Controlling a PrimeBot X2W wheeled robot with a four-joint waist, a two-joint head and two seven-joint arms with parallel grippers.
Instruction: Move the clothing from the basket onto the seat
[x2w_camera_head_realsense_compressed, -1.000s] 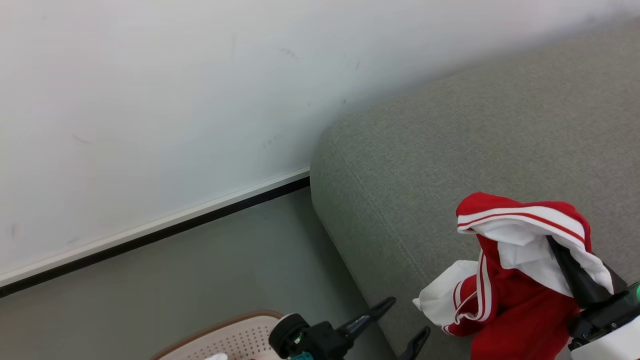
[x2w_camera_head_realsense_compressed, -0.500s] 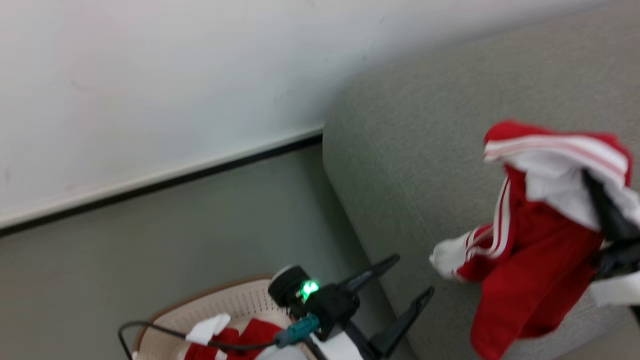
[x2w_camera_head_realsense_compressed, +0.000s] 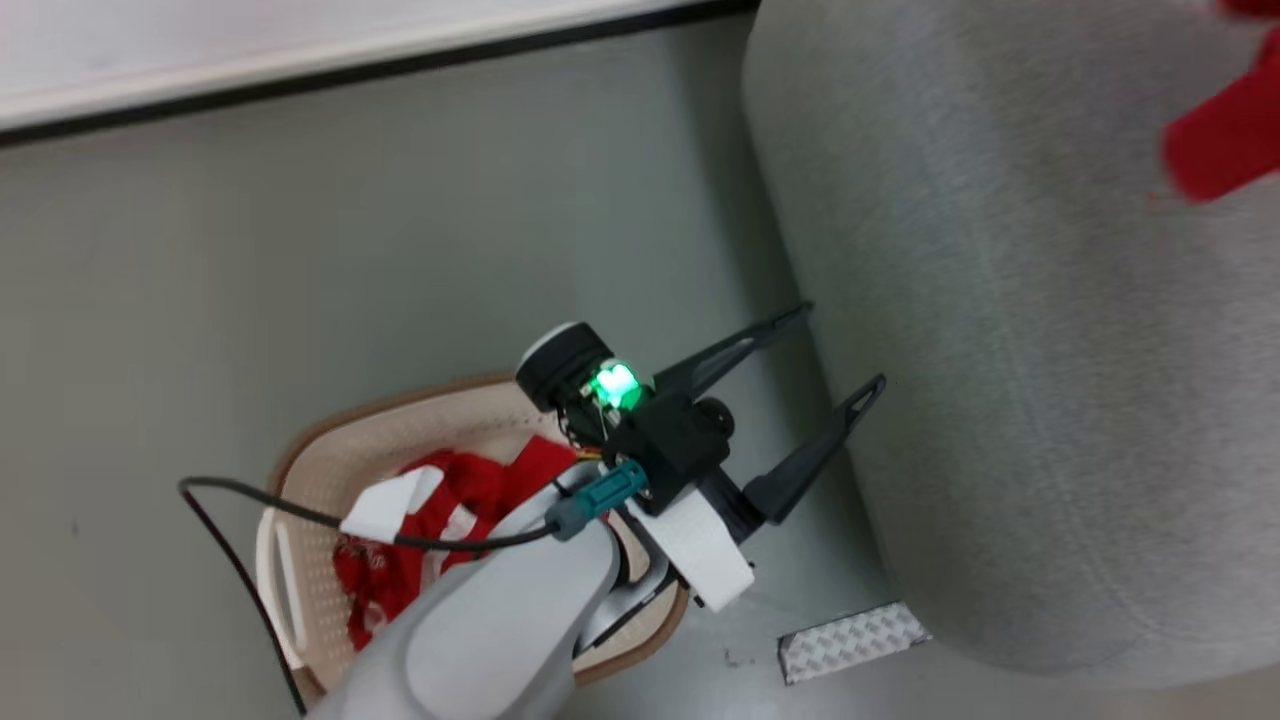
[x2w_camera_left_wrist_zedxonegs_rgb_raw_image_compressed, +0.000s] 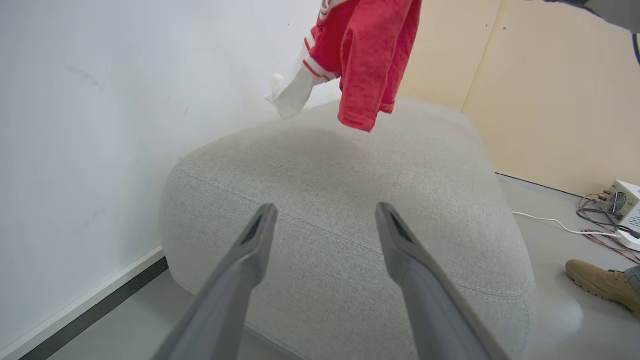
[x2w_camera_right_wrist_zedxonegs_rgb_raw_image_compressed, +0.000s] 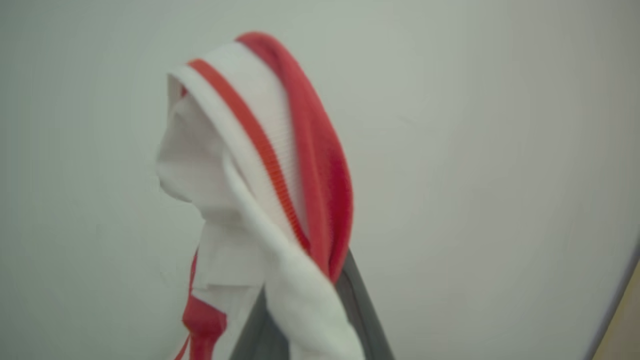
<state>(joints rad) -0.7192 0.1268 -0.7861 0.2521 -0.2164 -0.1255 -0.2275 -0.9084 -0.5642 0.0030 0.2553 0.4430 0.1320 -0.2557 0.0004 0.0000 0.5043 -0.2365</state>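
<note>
Grey floor (x2w_camera_head_realsense_compressed: 300, 250), seat (x2w_camera_head_realsense_compressed: 1000, 350) at 3 o'clock: your right claw (x2w_camera_right_wrist_zedxonegs_rgb_raw_image_compressed: 302, 305) is clamped on one red garment (x2w_camera_left_wrist_zedxonegs_rgb_raw_image_compressed: 370, 55) hanging above it, not yet laid; left claw (x2w_camera_head_realsense_compressed: 842, 345) spread, empty; more clothing (x2w_camera_head_realsense_compressed: 470, 480) waits in basket (x2w_camera_head_realsense_compressed: 400, 420) at 7 o'clock.

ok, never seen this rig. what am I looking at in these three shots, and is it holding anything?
Wheeled robot, two arms, each ending in a two-fingered gripper. First shot looks down from its head: the left gripper, open and empty, hovers between a laundry basket on the floor and a grey sofa; red clothing lies in the basket. Second looks along that gripper's fingers: a red garment hangs over the sofa. Third is the right wrist camera: the right gripper is shut on that garment's white-trimmed part.
</note>
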